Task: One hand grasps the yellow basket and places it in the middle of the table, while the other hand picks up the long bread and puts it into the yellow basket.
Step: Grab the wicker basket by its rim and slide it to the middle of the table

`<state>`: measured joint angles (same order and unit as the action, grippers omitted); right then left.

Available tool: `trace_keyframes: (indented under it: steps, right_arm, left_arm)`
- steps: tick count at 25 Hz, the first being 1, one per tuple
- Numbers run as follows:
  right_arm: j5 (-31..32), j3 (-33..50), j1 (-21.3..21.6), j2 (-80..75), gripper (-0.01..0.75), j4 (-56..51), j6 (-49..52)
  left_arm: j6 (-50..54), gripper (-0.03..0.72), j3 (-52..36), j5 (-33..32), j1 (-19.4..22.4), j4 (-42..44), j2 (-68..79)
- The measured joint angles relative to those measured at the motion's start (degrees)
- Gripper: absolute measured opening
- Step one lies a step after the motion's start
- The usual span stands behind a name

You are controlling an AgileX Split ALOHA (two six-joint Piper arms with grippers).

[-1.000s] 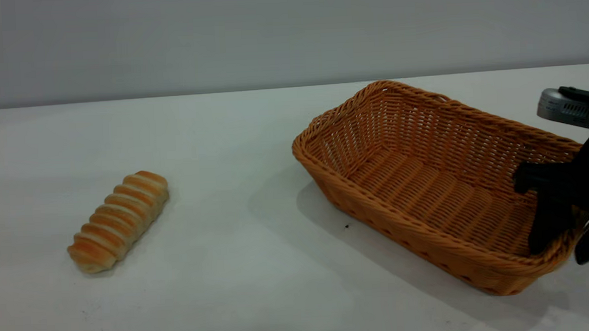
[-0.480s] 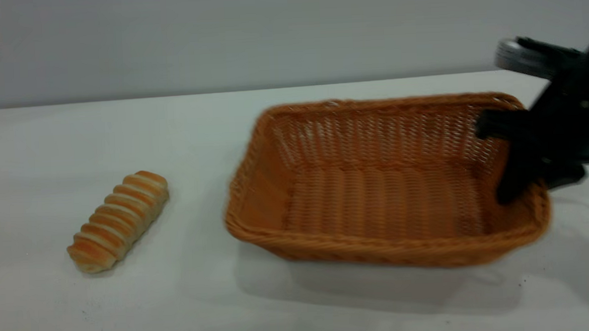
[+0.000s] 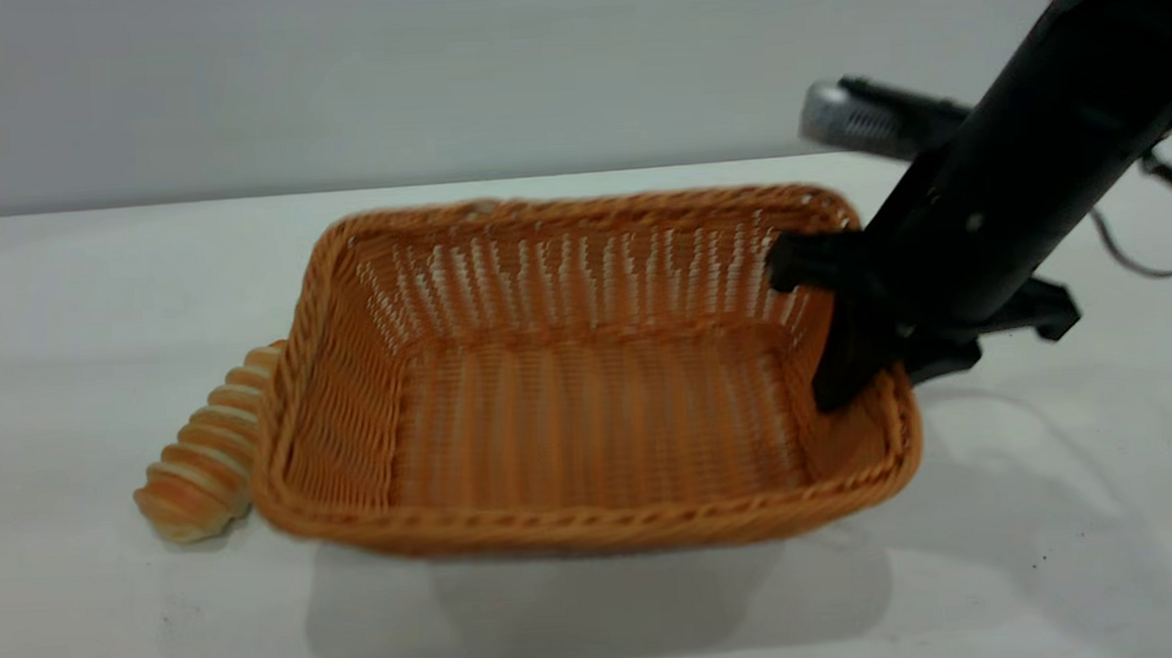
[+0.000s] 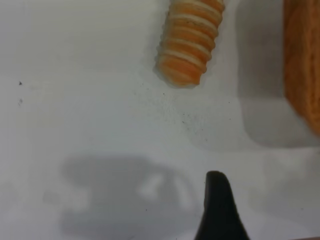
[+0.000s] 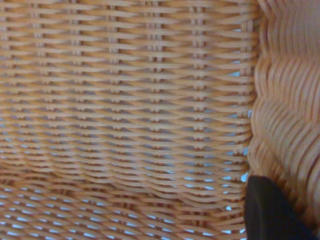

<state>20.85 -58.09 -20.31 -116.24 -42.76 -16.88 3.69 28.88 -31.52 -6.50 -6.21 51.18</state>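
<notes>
The yellow basket [image 3: 555, 530], orange-tan wicker, hangs just above the table [image 3: 100, 291] near its middle, with its shadow beneath. My right gripper [image 3: 885, 380] is shut on the basket's right rim, one finger [image 3: 838, 377] inside the wall. The right wrist view is filled by the basket's weave [image 5: 125, 100], with a black fingertip [image 5: 270, 212] against it. The long bread [image 3: 201, 460] lies on the table at the left, its far end hidden behind the basket's left side. In the left wrist view my left gripper [image 4: 217, 210] is above bare table, apart from the bread [image 4: 190, 40] and the basket's corner [image 4: 302, 60].
A grey wall stands behind the table's far edge. The right arm [image 3: 1034, 171] slants down from the upper right, with a cable loop [image 3: 1166, 244] beside it. Bare table lies in front of the basket and to the far left.
My right gripper has carried the basket left from the table's right side and turned it square to the view. It now hides part of the bread. The bread has not moved.
</notes>
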Motion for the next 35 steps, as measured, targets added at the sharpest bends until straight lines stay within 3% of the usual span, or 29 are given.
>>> trace_keyframes:
  steps: [5,7,13,16,19,25,35]
  right_arm:
    - [-1.7,-0.3,-0.4,-2.9,0.15,-1.8,-1.4]
    - [-2.3,-0.4,-0.4,-3.0,0.237,-2.2,-2.7]
    - [-2.3,-0.6,-0.4,-2.7,0.591,-2.6,-6.0]
    - [-1.3,-0.6,-0.4,-1.7,0.697,-2.1,-7.5]
    - [0.5,-0.6,-0.4,0.5,0.721,-1.7,-8.9]
    - [4.7,-0.6,-0.4,7.2,0.69,5.0,-8.9]
    - [14.5,-0.6,-0.4,20.1,0.655,16.8,-1.1]
  left_arm:
    - [0.0,0.555,0.0,1.4,0.0,0.0,0.0]
    - [0.0,0.555,0.0,2.2,0.0,0.0,0.0]
    - [0.0,0.555,0.0,4.7,0.0,0.0,3.3]
    - [0.0,0.555,0.0,6.3,0.0,0.0,7.3]
    - [0.0,0.555,0.0,9.5,0.0,0.0,12.2]
    - [0.1,0.555,0.1,17.0,0.0,0.0,21.7]
    - [-5.5,0.555,5.1,27.6,0.0,0.0,37.4]
